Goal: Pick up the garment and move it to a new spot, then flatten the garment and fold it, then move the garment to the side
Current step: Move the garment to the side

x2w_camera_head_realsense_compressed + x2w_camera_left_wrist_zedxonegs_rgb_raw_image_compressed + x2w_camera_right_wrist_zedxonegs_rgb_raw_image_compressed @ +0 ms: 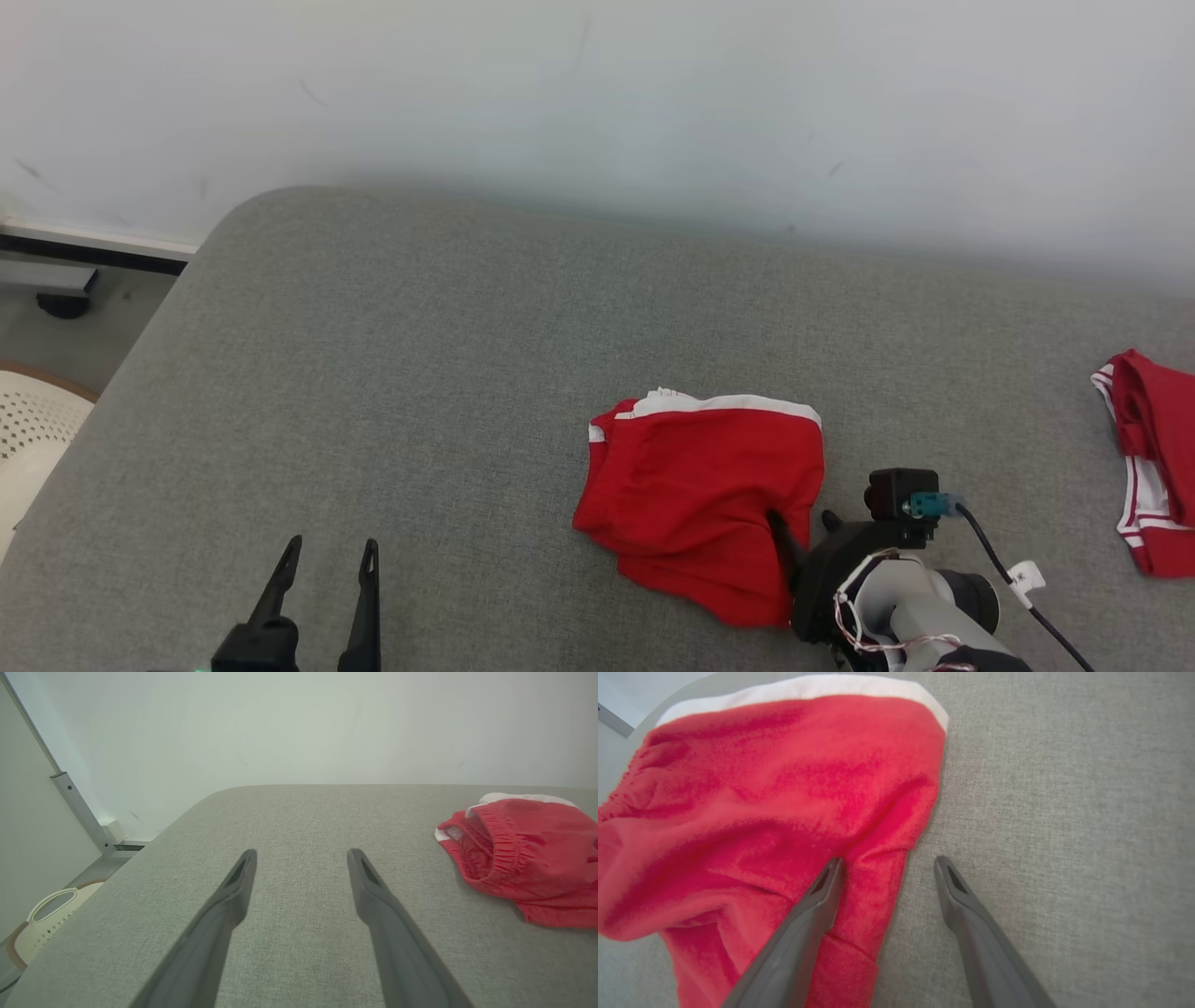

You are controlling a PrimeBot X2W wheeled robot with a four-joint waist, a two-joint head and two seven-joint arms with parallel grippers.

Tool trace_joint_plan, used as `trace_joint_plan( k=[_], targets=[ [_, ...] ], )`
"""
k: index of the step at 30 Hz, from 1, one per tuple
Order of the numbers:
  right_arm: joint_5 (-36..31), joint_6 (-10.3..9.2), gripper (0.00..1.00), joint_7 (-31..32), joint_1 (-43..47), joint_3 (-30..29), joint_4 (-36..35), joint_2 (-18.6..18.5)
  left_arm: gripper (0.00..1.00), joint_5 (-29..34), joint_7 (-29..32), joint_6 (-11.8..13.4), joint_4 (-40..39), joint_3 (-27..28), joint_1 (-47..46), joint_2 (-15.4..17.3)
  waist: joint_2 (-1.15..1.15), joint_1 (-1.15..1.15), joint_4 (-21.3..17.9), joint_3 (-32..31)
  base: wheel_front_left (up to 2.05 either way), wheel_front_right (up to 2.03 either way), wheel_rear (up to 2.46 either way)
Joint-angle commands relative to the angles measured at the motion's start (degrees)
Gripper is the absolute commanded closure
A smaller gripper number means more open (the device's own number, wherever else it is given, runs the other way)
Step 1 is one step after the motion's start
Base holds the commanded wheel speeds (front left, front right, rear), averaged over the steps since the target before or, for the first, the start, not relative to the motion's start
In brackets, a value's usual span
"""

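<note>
1. The red garment (700,495), with its white waistband (728,404) uppermost, lies crumpled on the grey padded surface (420,373) at the lower centre of the head view.
2. The right gripper (801,519), at the lower right, is spread wide and grips nothing. One finger is over the garment's right edge, the other over bare grey fabric just beside it.
3. The left gripper (327,555), at the lower left, is spread wide and empty, well apart from the garment.
4. A white perforated basket (33,420) sits at the left edge; its contents cannot be made out.
5. A second red-and-white garment (1153,457) lies at the right edge.
</note>
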Motion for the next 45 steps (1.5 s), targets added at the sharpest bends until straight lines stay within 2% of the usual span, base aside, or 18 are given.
trace_joint_plan(
  k=[1,4,7,8,9,14,17,23,31,37,45],
  targets=[
    [1.4,-0.01,0.0,0.4,-1.1,1.0,1.6,0.0,0.0,-0.3,-0.1,-0.3,0.1,0.0,-1.2,-0.3,0.0,-0.01,0.3,0.8,0.0,0.0,0.0],
    [2.9,-0.01,0.0,1.3,-1.7,2.2,3.8,0.0,0.0,-0.2,-0.1,-0.4,0.3,-0.3,-1.6,-0.5,0.0,-0.01,0.6,1.2,0.0,0.0,0.0],
    [7.9,0.0,0.0,1.3,-2.2,5.5,3.3,0.1,0.0,-0.3,-0.1,-0.8,0.8,-0.6,-2.7,-0.7,0.0,-0.01,0.9,1.8,0.0,0.0,0.0],
    [8.7,0.0,0.57,1.0,-2.2,6.5,3.1,0.2,0.0,-0.3,-0.1,-0.7,0.9,-0.5,-3.0,-0.7,0.0,-0.01,0.8,1.9,0.0,0.0,0.0],
    [9.5,0.04,0.99,0.7,-2.2,7.6,3.0,0.2,0.0,-0.4,-0.1,-0.8,0.8,-0.4,-3.2,-0.8,0.0,-0.01,0.7,2.0,0.0,0.0,0.0],
    [9.6,0.06,1.0,-2.5,-3.7,11.9,3.3,0.0,0.0,-0.9,-0.1,-1.0,0.9,0.2,-3.0,-0.8,0.0,-0.01,-0.6,2.3,0.0,0.0,0.0],
    [5.7,0.06,1.0,-6.3,-7.0,15.6,5.4,-0.6,0.0,-1.4,-0.1,-1.1,0.2,1.1,-2.7,-0.7,0.0,-0.01,-3.4,3.0,0.0,0.0,0.0],
    [1.3,0.0,1.0,-8.2,-12.6,21.2,4.8,-6.3,0.0,-2.0,-0.1,-1.1,-1.7,2.3,-3.7,-1.1,0.0,-0.01,-8.4,5.4,0.0,0.0,0.0],
    [-1.0,0.0,1.0,-6.1,-21.3,30.7,-0.2,-14.1,0.0,-1.4,-0.1,-1.4,-3.6,3.7,-5.9,-0.1,0.0,-0.01,-15.0,10.5,0.0,0.0,0.0],
    [0.6,0.0,1.0,-2.7,-25.4,38.3,-4.0,-21.1,0.0,-0.6,-0.1,-1.7,-4.7,4.1,-7.6,0.8,0.0,-0.01,-17.4,12.7,0.0,0.0,0.0],
    [4.6,0.0,1.0,0.0,-31.0,45.1,-9.4,-30.8,0.0,0.1,-0.1,-1.6,-6.3,3.7,-8.1,1.8,0.0,-0.01,-18.8,14.5,0.0,0.0,0.0]
  ],
)
